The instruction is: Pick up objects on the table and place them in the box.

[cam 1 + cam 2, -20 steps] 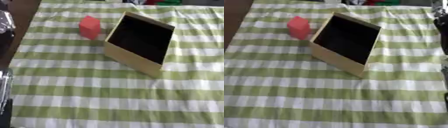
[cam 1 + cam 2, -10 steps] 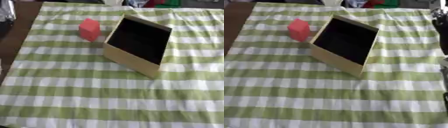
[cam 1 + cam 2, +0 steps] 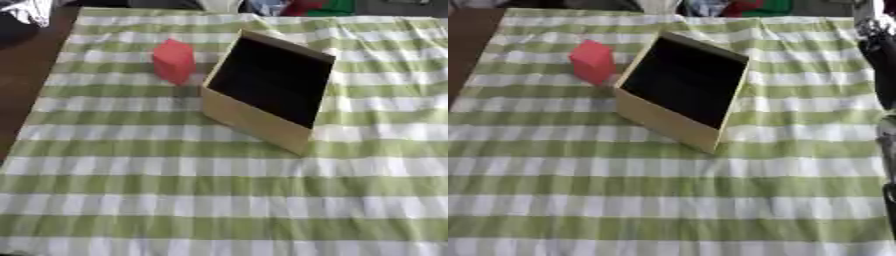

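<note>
a tan box (image 3: pixel 267 95) is seen on the green and white checked cloth (image 3: pixel 219 200) that covers the tabletop, a little far of the middle. it is set askew, one corner turned toward the near side, and its opening faces up. the inside is dark and nothing can be made out in it. just to the left of the box, on the far-left part of the cloth, a red block (image 3: pixel 173 61) is standing; it is close beside the box's left wall, and whether the two touch cannot be told. nothing lies between the block and the box's opening. the near half of the cloth is bare stripes. bare dark brown tabletop (image 3: pixel 26 75) is shown past the cloth's left edge. along the far edge some blurred things are seen, among them a red and green shape (image 3: pixel 319 6) and a pale one (image 3: pixel 219 5). in the right eye view, dark and silver arm parts (image 3: pixel 878 60) are seen along the right edge, beside the cloth and well apart from the box. no hand can be made out in either view, so its state cannot be told.
</note>
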Controlling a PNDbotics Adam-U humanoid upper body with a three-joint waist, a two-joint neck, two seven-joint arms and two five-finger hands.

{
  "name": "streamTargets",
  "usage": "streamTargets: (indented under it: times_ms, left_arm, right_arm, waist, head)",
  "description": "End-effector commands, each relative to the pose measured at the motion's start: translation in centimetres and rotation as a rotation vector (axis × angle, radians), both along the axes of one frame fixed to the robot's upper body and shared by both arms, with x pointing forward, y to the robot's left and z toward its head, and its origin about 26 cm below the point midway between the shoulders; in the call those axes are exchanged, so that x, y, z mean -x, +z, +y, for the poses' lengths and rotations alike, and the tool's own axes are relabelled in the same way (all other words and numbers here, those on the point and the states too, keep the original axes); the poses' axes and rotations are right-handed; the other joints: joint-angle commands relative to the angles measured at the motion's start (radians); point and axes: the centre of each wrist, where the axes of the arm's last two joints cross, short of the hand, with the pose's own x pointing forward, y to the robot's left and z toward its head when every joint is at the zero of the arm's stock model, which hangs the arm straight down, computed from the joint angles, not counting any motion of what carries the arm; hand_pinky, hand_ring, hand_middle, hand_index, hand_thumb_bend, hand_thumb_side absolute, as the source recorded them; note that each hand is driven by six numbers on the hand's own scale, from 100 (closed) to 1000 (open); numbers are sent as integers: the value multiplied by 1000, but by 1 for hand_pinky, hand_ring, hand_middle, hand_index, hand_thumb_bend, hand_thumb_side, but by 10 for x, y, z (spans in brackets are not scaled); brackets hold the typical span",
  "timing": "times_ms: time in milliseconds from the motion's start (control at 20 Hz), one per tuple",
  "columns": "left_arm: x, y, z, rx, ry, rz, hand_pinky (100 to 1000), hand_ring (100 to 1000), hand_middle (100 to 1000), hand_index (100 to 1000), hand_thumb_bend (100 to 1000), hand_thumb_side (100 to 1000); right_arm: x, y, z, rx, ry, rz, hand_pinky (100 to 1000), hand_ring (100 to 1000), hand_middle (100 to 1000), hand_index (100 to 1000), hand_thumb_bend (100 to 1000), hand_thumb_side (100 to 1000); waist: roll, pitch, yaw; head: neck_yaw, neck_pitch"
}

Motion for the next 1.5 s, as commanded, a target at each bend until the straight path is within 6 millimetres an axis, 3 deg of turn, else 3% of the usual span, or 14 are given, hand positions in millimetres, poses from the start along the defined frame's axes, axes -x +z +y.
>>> streamTargets:
  times_ms: [50, 400, 450, 700, 750, 900, 950, 1000, 1200, 1500]
  left_arm:
    - [0, 19, 8, -138, 17, 60, 709, 667, 731, 895, 236, 100]
    - [-16, 31, 12, -337, 22, 178, 705, 708, 762, 913, 298, 100]
    - [-18, 33, 11, -370, 18, 194, 703, 736, 785, 930, 349, 100]
    - [-30, 36, 9, -479, 9, 257, 709, 750, 794, 940, 412, 100]
    - [-33, 37, 8, -501, 7, 268, 708, 764, 804, 946, 484, 100]
    - [-39, 38, 7, -544, 7, 285, 708, 764, 804, 946, 484, 100]
    - [-41, 38, 7, -554, 6, 287, 705, 784, 824, 960, 620, 105]
    - [-43, 39, 4, -583, 0, 296, 709, 796, 842, 974, 689, 146]
    - [-56, 43, -5, -684, -20, 334, 721, 823, 863, 990, 743, 186]
    - [-77, 44, -18, -776, -55, 397, 773, 845, 867, 975, 754, 199]
  right_arm:
    - [4, 9, -2, 30, 2, -28, 914, 763, 698, 884, 100, 498]
    - [4, 9, -1, 38, 10, -21, 915, 763, 698, 884, 100, 499]
    - [4, 9, -1, 39, 12, -20, 915, 763, 698, 884, 100, 500]
    - [4, 8, 0, 41, 19, -14, 915, 763, 698, 885, 100, 503]
    - [4, 8, 0, 42, 20, -12, 916, 763, 698, 885, 100, 506]
    - [4, 8, 0, 43, 22, -8, 916, 763, 698, 885, 100, 506]
    - [4, 7, 0, 43, 22, -8, 916, 763, 698, 885, 100, 509]
    - [4, 7, 0, 44, 24, -6, 916, 763, 697, 885, 100, 510]
    - [4, 6, 1, 49, 32, 1, 916, 763, 697, 885, 100, 515]
    - [4, 6, 3, 52, 41, 8, 917, 763, 697, 885, 100, 518]
  waist:
    - [3, -24, -1]
    - [5, -26, -11]
    - [6, -26, -12]
    - [9, -28, -11]
    - [9, -28, -12]
    - [10, -29, -11]
    - [10, -29, -11]
    - [11, -28, -12]
    - [13, -28, -13]
    - [14, -27, -18]
  head:
    - [-5, 6]
    - [-2, 2]
    - [-1, 0]
    - [2, -4]
    - [2, -6]
    - [1, -9]
    - [1, -9]
    - [3, -11]
    - [5, -14]
    - [13, -16]
